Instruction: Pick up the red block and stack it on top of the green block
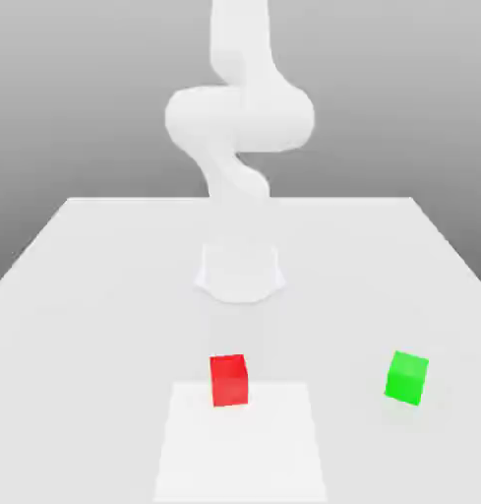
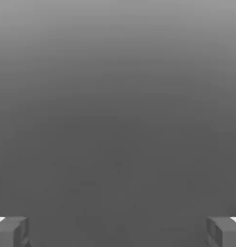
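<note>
While the exterior view gives us both blocks on the bench (image 1: 87,345), the hand view just gets us the jaws (image 2: 118,234), wide apart with nothing between them, against plain grey. So yeah, from outside we've got the red block (image 1: 229,381) sitting over the far edge of the white patch (image 1: 241,453), and the green block (image 1: 406,378) well apart from it, toward the exterior view's right, slightly turned. The arm (image 1: 240,118) stands behind them.
</note>
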Controlling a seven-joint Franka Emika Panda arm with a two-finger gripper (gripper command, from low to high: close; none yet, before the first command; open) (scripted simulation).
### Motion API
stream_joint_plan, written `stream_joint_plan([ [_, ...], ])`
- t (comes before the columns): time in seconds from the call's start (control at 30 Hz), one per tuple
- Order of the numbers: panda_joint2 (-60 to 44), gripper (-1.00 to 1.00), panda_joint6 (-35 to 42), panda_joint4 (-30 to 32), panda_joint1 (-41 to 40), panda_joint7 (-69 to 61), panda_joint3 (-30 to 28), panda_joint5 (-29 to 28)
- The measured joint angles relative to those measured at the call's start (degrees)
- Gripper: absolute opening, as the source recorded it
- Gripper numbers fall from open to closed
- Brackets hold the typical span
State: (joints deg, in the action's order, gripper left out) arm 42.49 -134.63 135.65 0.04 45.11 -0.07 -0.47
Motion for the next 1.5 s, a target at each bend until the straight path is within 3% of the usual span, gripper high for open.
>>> stream_joint_plan([
  [0.53, -29.0, 0.00, -23.6, 30.5, 0.3, -7.7, -3.2, -1.5],
  [0.77, -49.9, 0.00, -40.4, 31.9, -0.9, -11.8, -1.4, 2.3],
  [0.8, -51.6, -1.00, -41.9, 31.7, -1.4, -12.0, -0.9, 2.6],
  [1.03, -51.9, -1.00, -42.1, 31.7, -1.6, -11.7, -0.7, 2.3],
  [1.3, -36.8, -1.00, -29.1, 33.8, -1.7, -10.1, -1.2, 0.0],
  [1.5, -35.6, -1.00, -23.8, 29.6, 6.7, -5.0, 6.6, 2.1],
])
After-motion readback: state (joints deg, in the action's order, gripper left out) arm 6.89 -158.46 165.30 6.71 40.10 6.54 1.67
